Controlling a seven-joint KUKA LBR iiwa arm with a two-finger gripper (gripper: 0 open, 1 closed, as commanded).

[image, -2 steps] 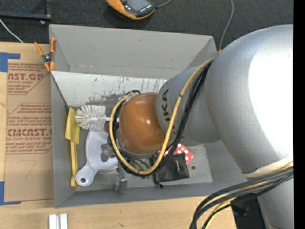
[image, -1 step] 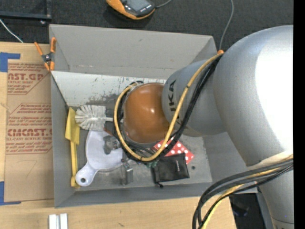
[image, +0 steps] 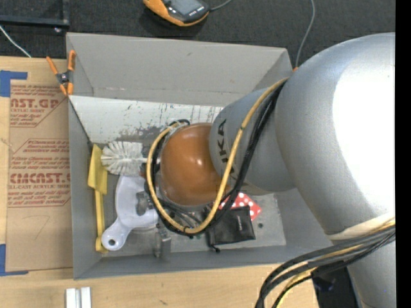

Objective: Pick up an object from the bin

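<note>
A pale wooden worktop (image: 192, 287) runs along the near edge. On it sits a grey metal bin (image: 128, 265), seen from above. A large silver robot arm (image: 334, 127) comes in from the right and covers much of the bin's right half.

On the near floor, left of centre, lies a pale lavender plastic piece (image: 127, 212) with a ring-shaped hole at its near end. Just right of it, the gripper (image: 160, 235) hangs low. Above it is the wrist's glossy orange-brown dome cover (image: 186, 164), looped by yellow and black cables (image: 154, 172). I cannot tell whether the gripper is open or closed, and nothing is seen held in it.

Right of the gripper is a flat black box (image: 232, 226), and beside that a red thing with white dots (image: 249, 204), partly under the arm. A long yellow plastic strip (image: 98, 197) lies along the left wall. Farther back, a white-bristled brush head (image: 122, 156) lies beside it. Beyond the bin rests an orange and black handheld device (image: 176, 5).

The lavender piece, being closest, seems the likeliest pick.

Risks:
- The gripper could close on bare floor between the lavender piece and the box.
- The smooth curved plastic could slip out.
- The loose cables could catch on the brush.

The arm carries the black letters "KA". The device's screen is too small to read.
</note>
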